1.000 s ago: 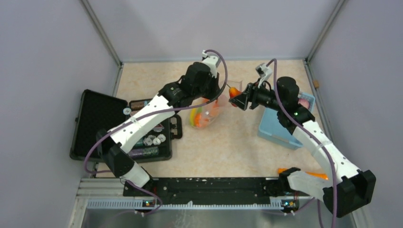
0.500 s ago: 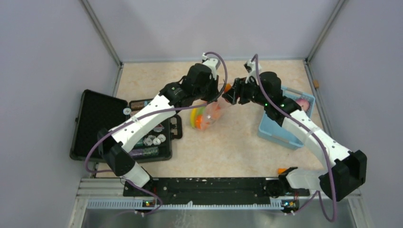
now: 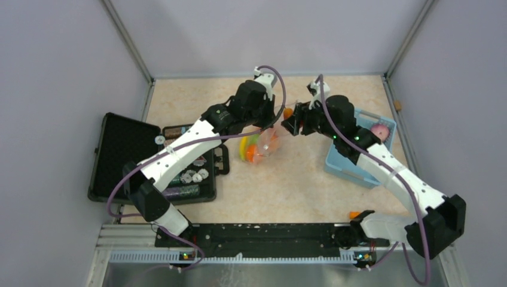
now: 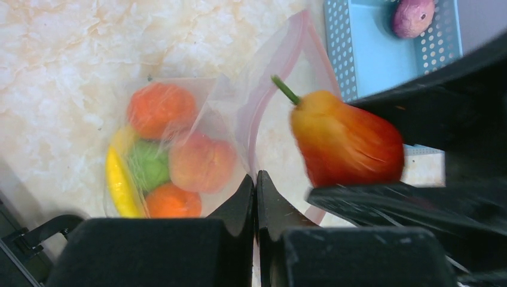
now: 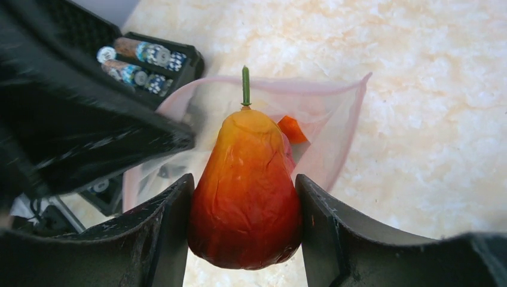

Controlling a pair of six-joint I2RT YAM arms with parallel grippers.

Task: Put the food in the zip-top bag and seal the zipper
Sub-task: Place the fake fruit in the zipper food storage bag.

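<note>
Right tool clamps a glossy, pear-shaped, red-to-orange toy fruit by its flanks. The fruit's long axis runs straight out along the fingers, its green stem leading toward the open mouth of the clear, crinkly zip-top bag. Left tool, pressed together, pinches the bag's rim by the pinkish-red zipper strip above the marbled beige surface, between the arms. Inside lie two toy oranges, a peach, a green apple and a yellow banana. A purplish fruit rests in the light-blue perforated basket. Markings on the round tokens in the black case are too small to read
</note>
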